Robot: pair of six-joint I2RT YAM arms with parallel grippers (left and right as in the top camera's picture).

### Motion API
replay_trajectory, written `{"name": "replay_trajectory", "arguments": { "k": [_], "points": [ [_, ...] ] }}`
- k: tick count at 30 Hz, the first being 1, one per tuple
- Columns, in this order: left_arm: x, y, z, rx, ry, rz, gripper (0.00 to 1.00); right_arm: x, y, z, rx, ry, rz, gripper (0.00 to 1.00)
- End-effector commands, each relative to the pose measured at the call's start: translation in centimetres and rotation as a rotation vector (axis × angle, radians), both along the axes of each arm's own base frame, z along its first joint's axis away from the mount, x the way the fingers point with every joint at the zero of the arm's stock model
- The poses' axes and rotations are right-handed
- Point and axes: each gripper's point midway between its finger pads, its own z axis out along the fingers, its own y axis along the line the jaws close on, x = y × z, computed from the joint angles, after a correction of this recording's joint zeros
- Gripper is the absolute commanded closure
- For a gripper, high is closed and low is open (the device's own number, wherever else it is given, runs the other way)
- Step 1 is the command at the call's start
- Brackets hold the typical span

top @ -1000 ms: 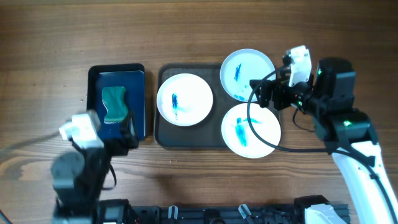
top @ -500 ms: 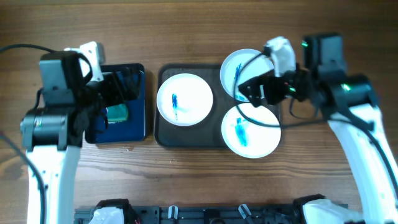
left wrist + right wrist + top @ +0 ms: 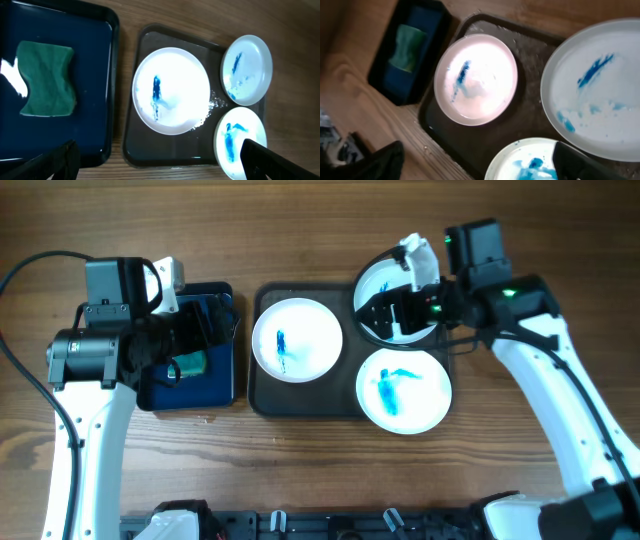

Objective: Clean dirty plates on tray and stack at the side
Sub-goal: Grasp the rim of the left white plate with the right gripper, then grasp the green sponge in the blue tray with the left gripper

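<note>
Across the whole scene runs a wooden table (image 3: 300,230). At its middle lies the dark tray (image 3: 300,395), flat with a low rim. At 9 o'clock from the tray, just beside it, sits a black tub (image 3: 222,375) of blue liquid.

Three white plates come next. The left plate (image 3: 297,340) lies fully inside the tray at its 9 o'clock side and has a short blue streak left of its centre. The upper plate (image 3: 385,280) sits at the tray's 1 o'clock corner, hanging over the rim, with a blue streak and pale blue spots; the right arm hides part of it from overhead. The lower plate (image 3: 404,388) sits at 4 o'clock, overlapping the tray's right edge, with a blue smear on it. The rims of the upper and lower plates meet or nearly meet.

A green sponge (image 3: 47,80) lies in the tub's liquid.

The left gripper (image 3: 165,165) hangs over the tub with its fingers spread wide and nothing between them. The right gripper (image 3: 477,167) hangs over the upper plate, its fingers likewise spread and empty.
</note>
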Motion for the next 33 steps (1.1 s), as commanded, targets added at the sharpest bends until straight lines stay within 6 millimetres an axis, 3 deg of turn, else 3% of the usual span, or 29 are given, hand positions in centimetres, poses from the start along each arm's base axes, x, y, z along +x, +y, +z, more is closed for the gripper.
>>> {"name": "replay_trajectory", "arguments": {
  "k": [1,6,7,8,13,22,33],
  "points": [
    [0.4,1.7,-0.1,0.084,-0.003,0.063,0.00,0.6,1.0,-2.4,-0.101,0.064,-0.088,0.14],
    [1.2,4.2,-1.3,0.141,0.045,0.226,0.00,1.4,2.6,-6.1,-0.294,0.138,-0.145,0.23],
    [1.5,4.3,-1.6,0.151,0.051,0.230,0.00,1.6,2.9,-6.8,-0.321,0.151,-0.151,0.28],
    [2.0,4.7,-2.3,0.172,0.061,0.241,0.00,2.1,3.2,-8.3,-0.360,0.181,-0.169,0.44],
    [3.0,5.7,-3.7,0.221,0.090,0.265,0.00,2.6,3.4,-12.3,-0.399,0.255,-0.200,0.71],
    [3.5,6.0,-5.1,0.241,0.125,0.265,0.00,3.3,5.5,-15.4,-0.363,0.275,-0.166,0.74],
    [3.0,6.4,-5.4,0.266,0.150,0.270,0.00,3.0,5.7,-18.8,-0.401,0.320,-0.146,0.74]
  ]
}}
